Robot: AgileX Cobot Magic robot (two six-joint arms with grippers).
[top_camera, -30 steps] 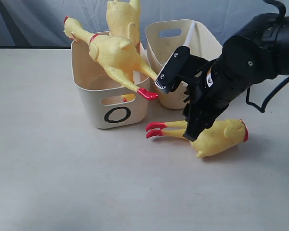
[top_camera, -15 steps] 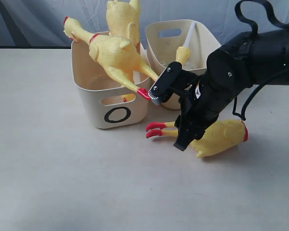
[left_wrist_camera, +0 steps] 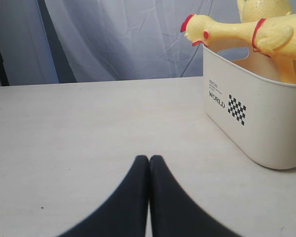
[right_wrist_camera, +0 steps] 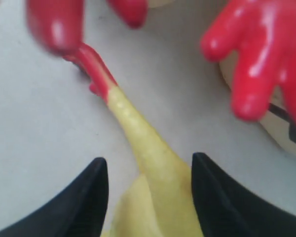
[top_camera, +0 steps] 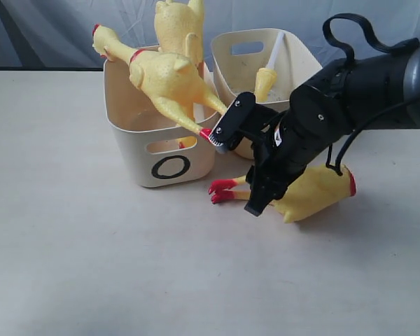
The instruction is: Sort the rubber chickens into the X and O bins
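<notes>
One rubber chicken (top_camera: 315, 194) lies on its side on the table, red feet (top_camera: 222, 189) toward the O bin (top_camera: 164, 150). My right gripper (top_camera: 239, 173) is open, its jaws straddling this chicken's yellow leg (right_wrist_camera: 153, 163) without closing on it. Two more chickens sit in the O bin, one draped over the rim (top_camera: 164, 78) and one upright behind (top_camera: 178, 24). The small chicken with the white tube (top_camera: 264, 78) rests in the second cream bin (top_camera: 241, 49), whose mark is hidden. My left gripper (left_wrist_camera: 149, 159) is shut and empty over bare table.
The draped chicken's red foot (top_camera: 210, 135) hangs just beside my right wrist camera, and shows large in the right wrist view (right_wrist_camera: 259, 59). The O bin's side with a WORLD label (left_wrist_camera: 237, 106) stands to one side of my left gripper. A grey curtain backs the table.
My right arm has come down and leftward onto the lying chicken's legs. That chicken has shifted slightly left. The bins and other chickens have not moved.
</notes>
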